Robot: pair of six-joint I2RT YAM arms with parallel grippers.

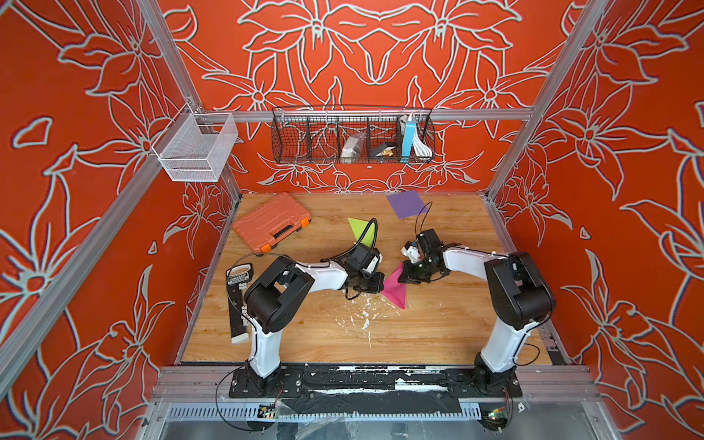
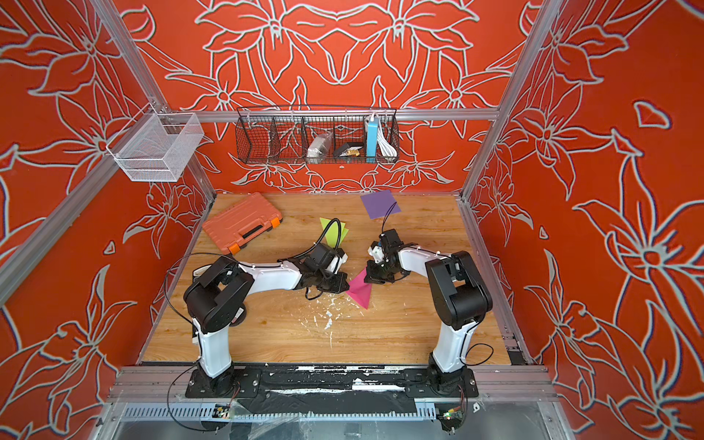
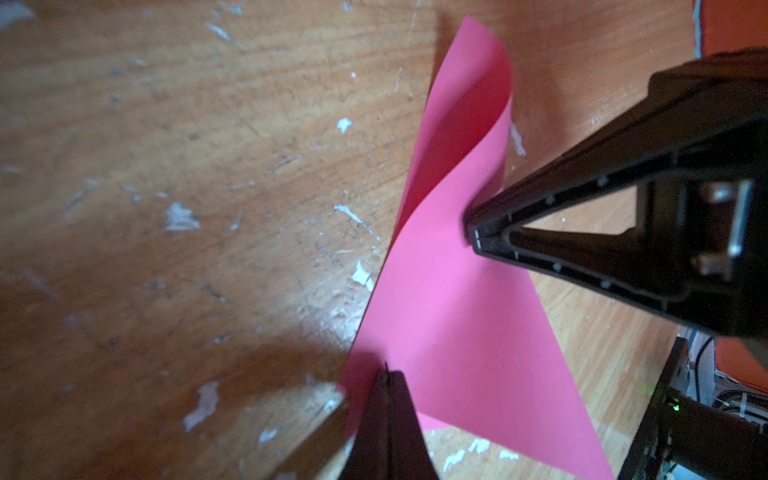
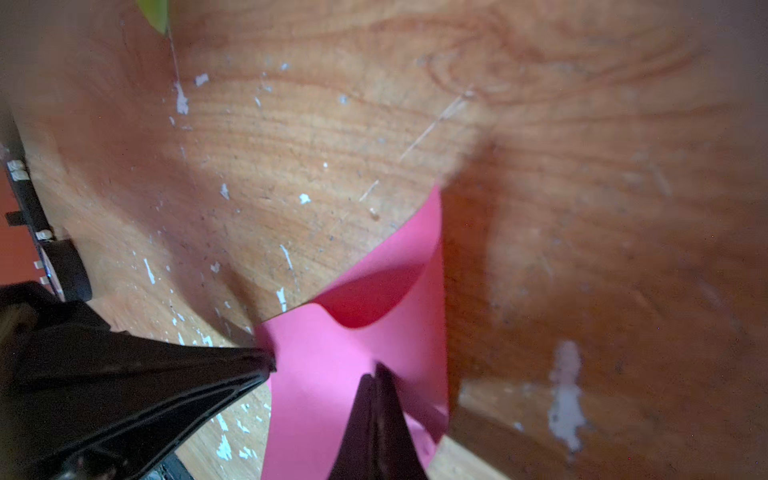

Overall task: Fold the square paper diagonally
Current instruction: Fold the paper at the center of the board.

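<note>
Both pinching the curled pink paper (image 3: 449, 324), the left hand (image 3: 386, 370) and right hand (image 3: 473, 232) risk tearing it or skewing the crease with one uneven tug.

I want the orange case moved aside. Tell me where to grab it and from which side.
Take the handle on the orange case, coming from the middle of the table. The case lies flat and closed, its handle edge facing that way. The slot behind the bar probably leaves room for a finger, while the lid looks too wide to span.
</note>
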